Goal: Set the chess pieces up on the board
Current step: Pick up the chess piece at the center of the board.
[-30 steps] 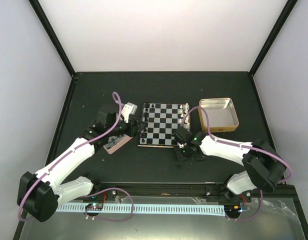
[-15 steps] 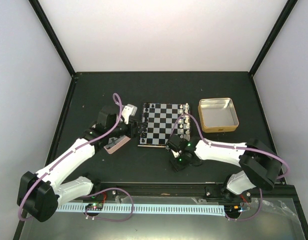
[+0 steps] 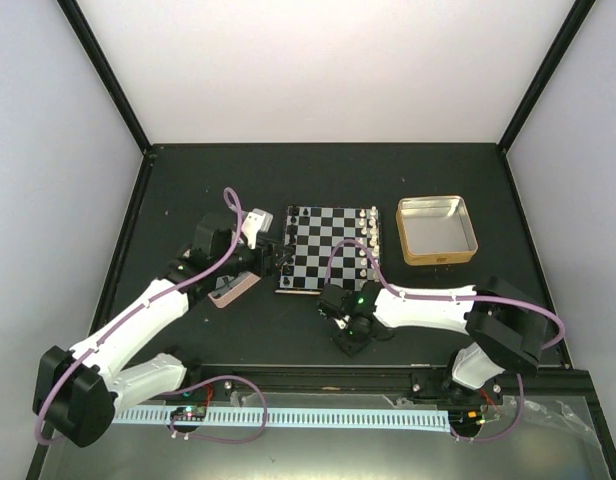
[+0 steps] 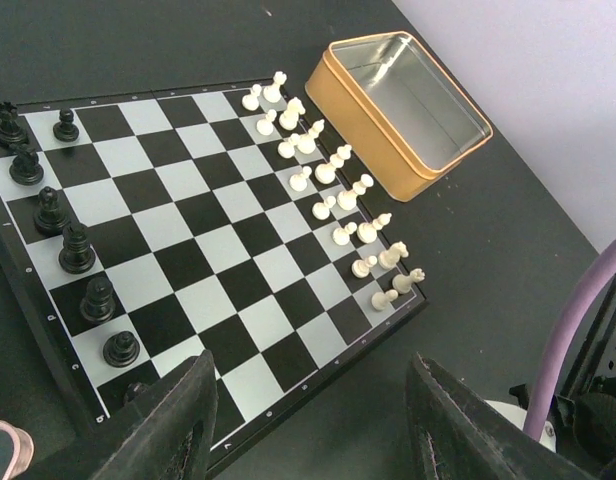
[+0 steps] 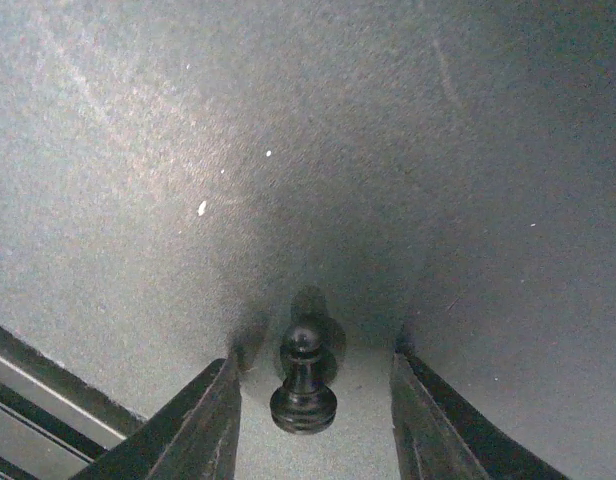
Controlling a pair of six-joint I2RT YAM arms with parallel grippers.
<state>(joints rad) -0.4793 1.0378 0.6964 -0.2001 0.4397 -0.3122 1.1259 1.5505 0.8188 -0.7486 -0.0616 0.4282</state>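
Right gripper [image 5: 310,402] is held spread, nothing pinched. Black pawn [image 5: 304,378] is seen upright on table [image 5: 288,150], lower centre of wrist view, btw. the jaws, untouched; axis vert. Board [image 3: 323,250] is located just above, top view.

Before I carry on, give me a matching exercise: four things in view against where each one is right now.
Things:
1. lone pawn
2. white pieces
3. gold tin
4. black pieces already placed

Places:
a. empty, right of the board
b. two rows along the board's right edge
c. upright on the table, between the open right gripper fingers
d. along the board's left edge

Pairs: 1-c, 2-b, 3-a, 4-d
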